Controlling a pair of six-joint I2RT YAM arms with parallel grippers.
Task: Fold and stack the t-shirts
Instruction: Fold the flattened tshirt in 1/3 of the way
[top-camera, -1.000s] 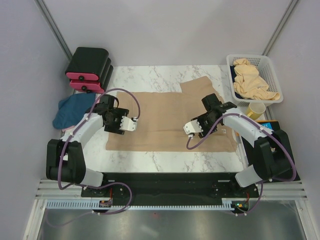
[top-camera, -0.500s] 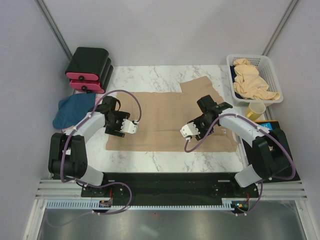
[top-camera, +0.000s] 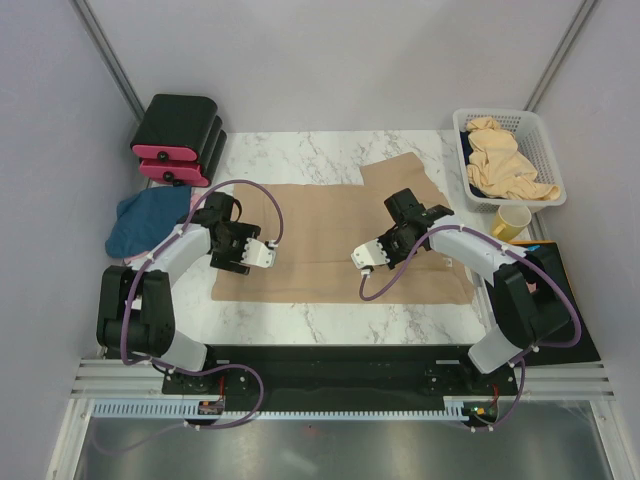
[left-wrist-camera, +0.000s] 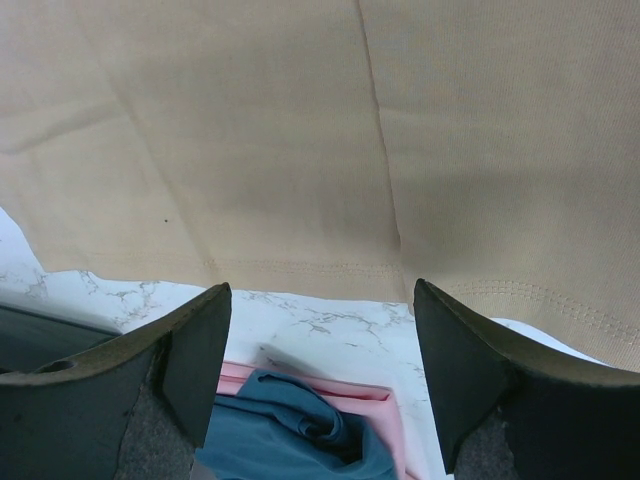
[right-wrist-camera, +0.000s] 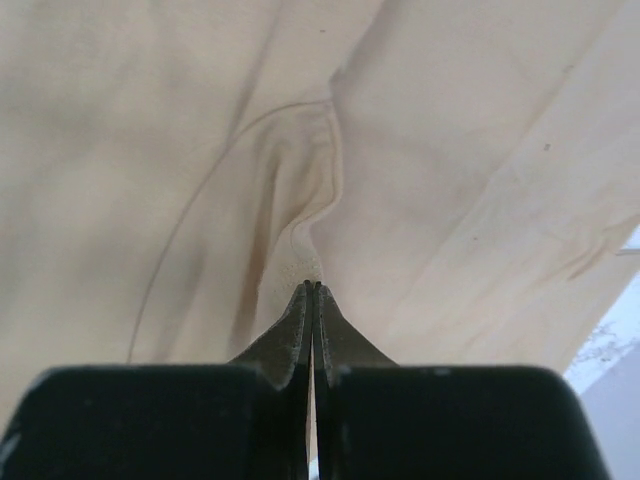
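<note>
Pinching a pucker of the tan t-shirt, which lies flat mid-table, your right gripper is closed. Left gripper hangs open over the left hem. Risk: the pinch looks thin and may slip or drag the whole shirt. The table is bare at the far edge; mug and basket crowd the right.

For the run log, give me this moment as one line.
left gripper: open over tan t-shirt hem | right gripper: shut, pinching its cloth | shirt: lying spread out
</note>
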